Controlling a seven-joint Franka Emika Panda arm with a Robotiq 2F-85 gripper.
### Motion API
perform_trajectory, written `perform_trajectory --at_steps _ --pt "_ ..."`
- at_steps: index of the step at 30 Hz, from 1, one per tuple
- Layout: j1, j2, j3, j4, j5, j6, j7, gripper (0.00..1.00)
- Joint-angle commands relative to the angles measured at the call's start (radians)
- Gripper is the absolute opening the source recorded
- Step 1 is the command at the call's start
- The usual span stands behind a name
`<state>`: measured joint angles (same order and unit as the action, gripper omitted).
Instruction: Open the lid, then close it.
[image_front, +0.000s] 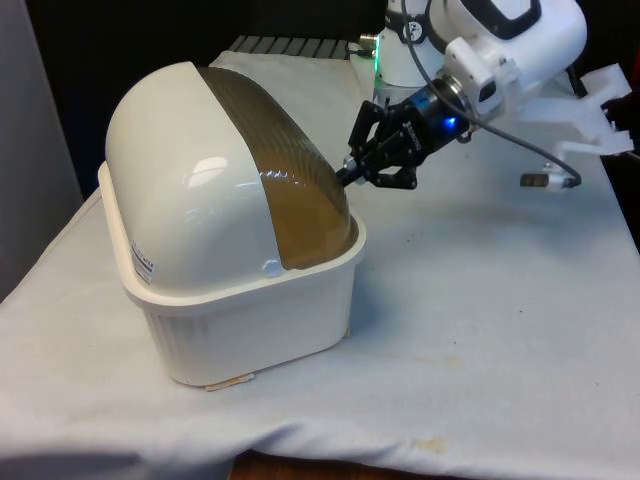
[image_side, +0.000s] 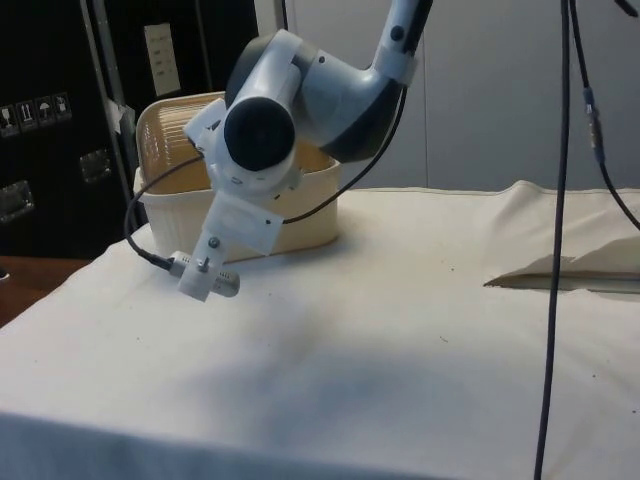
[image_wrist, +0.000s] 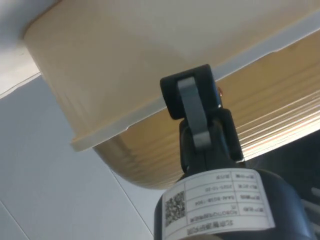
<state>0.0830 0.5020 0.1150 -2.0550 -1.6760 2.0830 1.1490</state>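
Lid (image_front: 300, 190): ribbed, translucent brown, seen closed over cream bread box (image_front: 250, 310), placed toward table's (image_front: 500, 330) far edge. Gripper (image_front: 352, 172): fingers (image_wrist: 192, 112) pressed together, nothing held, tips set against lid's lower edge.

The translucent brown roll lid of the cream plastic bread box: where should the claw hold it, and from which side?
Take the translucent brown roll lid by its lower edge, above the cream plastic bread box's rim, coming from the box's open-front side, where the claw is now. The dome is otherwise smooth.
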Motion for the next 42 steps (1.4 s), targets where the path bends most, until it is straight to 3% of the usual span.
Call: perform_trajectory --at_steps 1,3,4,5,10,12,14,20,21,26,37,38,42 --pt "-0.006 0.003 -0.003 0.004 -0.004 0.011 -0.009 0.0" --pt "-0.007 0.004 -0.007 0.006 -0.004 0.011 -0.01 0.0" --pt "0.0 0.0 -0.004 0.002 0.0 0.0 -0.002 0.0" --pt "-0.008 0.004 -0.009 0.006 -0.005 0.011 -0.011 0.0" --pt "-0.009 0.002 -0.018 0.005 -0.002 0.01 -0.011 0.0" --pt "-0.002 0.0 -0.016 0.003 0.0 0.0 -0.004 0.0" --pt "-0.008 0.0 -0.02 0.003 0.0 0.01 -0.012 0.0" --pt "-0.001 0.0 -0.017 0.002 0.0 0.0 -0.004 0.0" --pt "-0.005 0.002 -0.016 0.003 0.008 0.007 -0.014 0.0" --pt "0.001 0.024 -0.003 0.01 0.014 0.002 -0.005 0.0" --pt "-0.003 0.077 0.019 0.031 0.024 0.009 0.006 0.0" --pt "0.001 0.075 0.016 0.029 0.016 0.001 0.01 0.0" --pt "-0.004 0.077 0.023 0.025 0.037 0.015 0.001 0.0"
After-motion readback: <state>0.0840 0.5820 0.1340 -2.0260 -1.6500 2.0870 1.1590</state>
